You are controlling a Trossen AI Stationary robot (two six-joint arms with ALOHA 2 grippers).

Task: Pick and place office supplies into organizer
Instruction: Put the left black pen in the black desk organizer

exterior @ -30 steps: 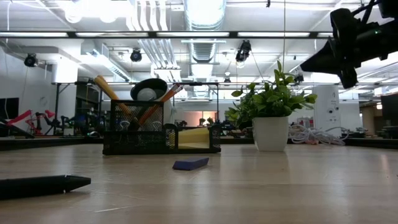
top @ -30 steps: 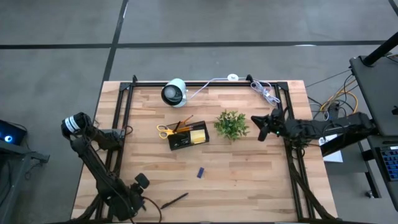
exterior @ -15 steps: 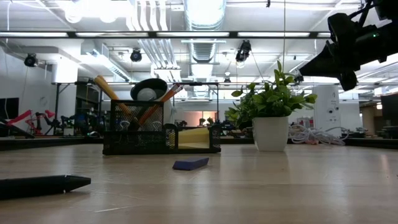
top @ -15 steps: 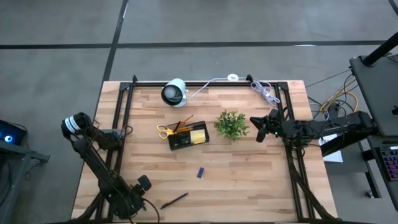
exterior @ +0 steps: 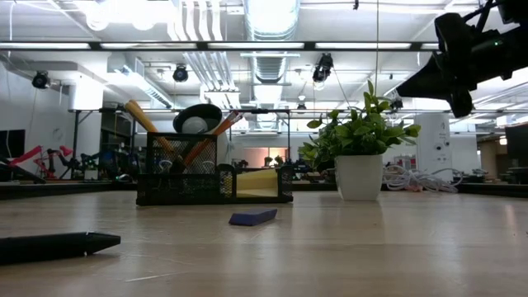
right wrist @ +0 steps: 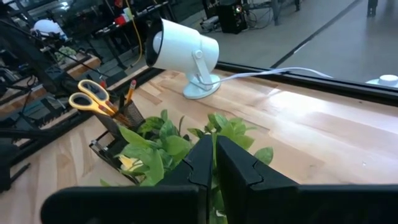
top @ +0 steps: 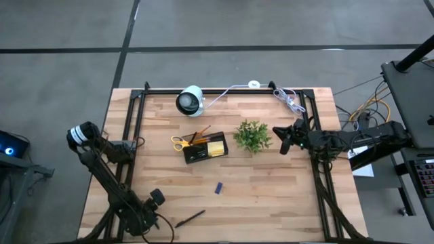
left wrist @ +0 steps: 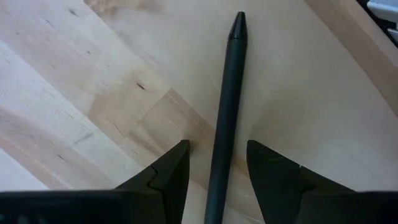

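Black pen [left wrist: 227, 112] lies between open left gripper [left wrist: 217, 165] fingers.

The left gripper [left wrist: 217, 171] hangs low over the wooden table [left wrist: 81, 81], its two dark fingers [left wrist: 168, 177] spread apart. A thin black pen [left wrist: 227, 106] lies flat on the boards, running between the fingers with a gap on each side, touching neither. Its tapered tip points away from the gripper, toward the table's edge.
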